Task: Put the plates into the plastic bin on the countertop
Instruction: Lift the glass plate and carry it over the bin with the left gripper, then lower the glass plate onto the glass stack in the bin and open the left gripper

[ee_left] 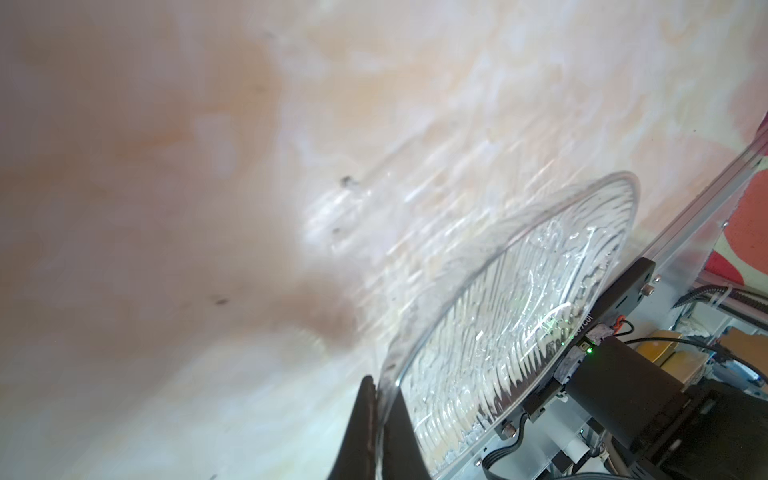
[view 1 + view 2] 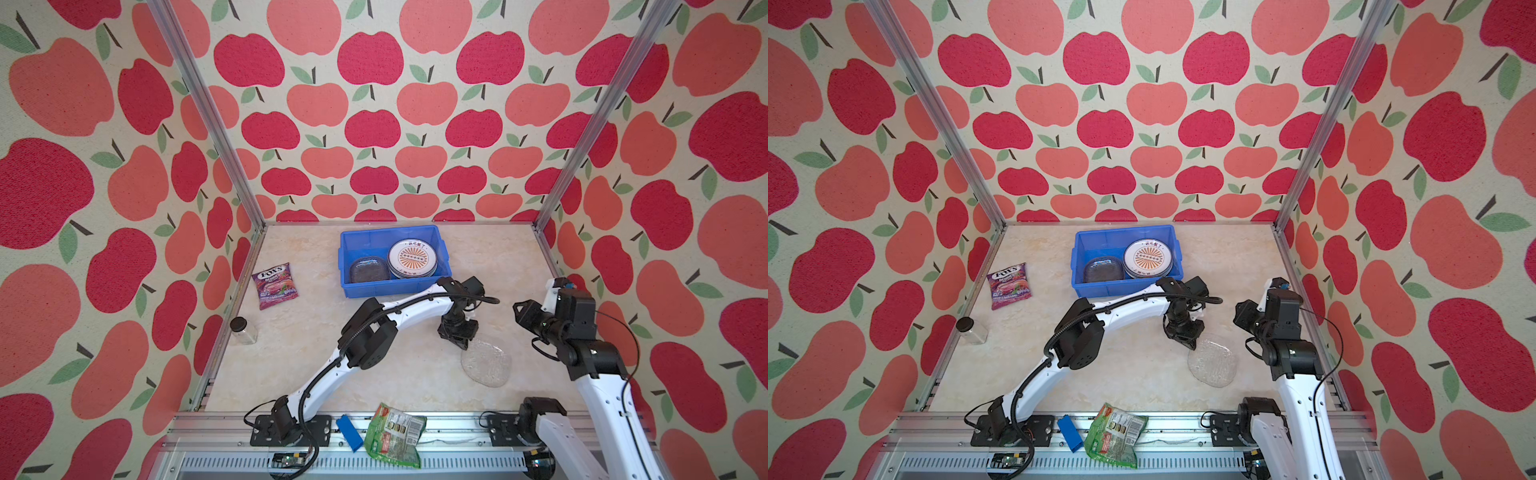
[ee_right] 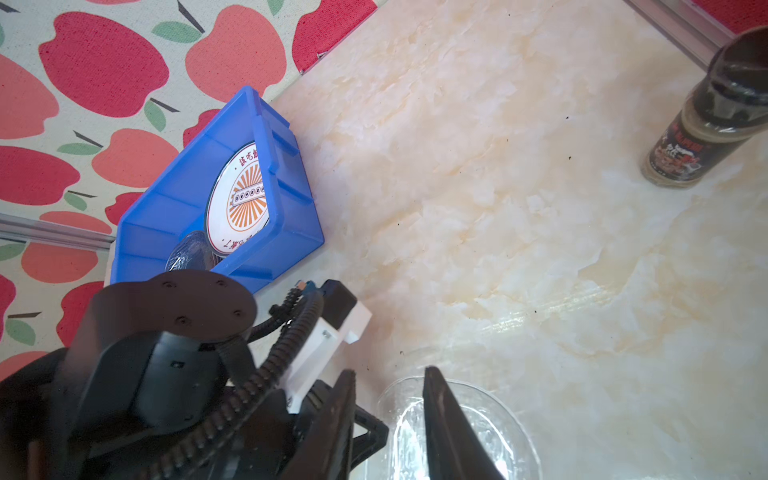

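Note:
A clear textured glass plate is held tilted above the countertop at the right front. My left gripper is shut on its far-left rim, and the left wrist view shows both fingers pinching that edge. My right gripper hovers open to the right of the plate's far edge, with nothing between its jaws. The plastic bin stands at the back. It holds a stack topped by an orange sunburst plate and glass plates on its left side.
A purple candy bag and a small dark-capped jar sit by the left rail. A green packet and a small blue block lie on the front rail. The left arm stretches across the middle.

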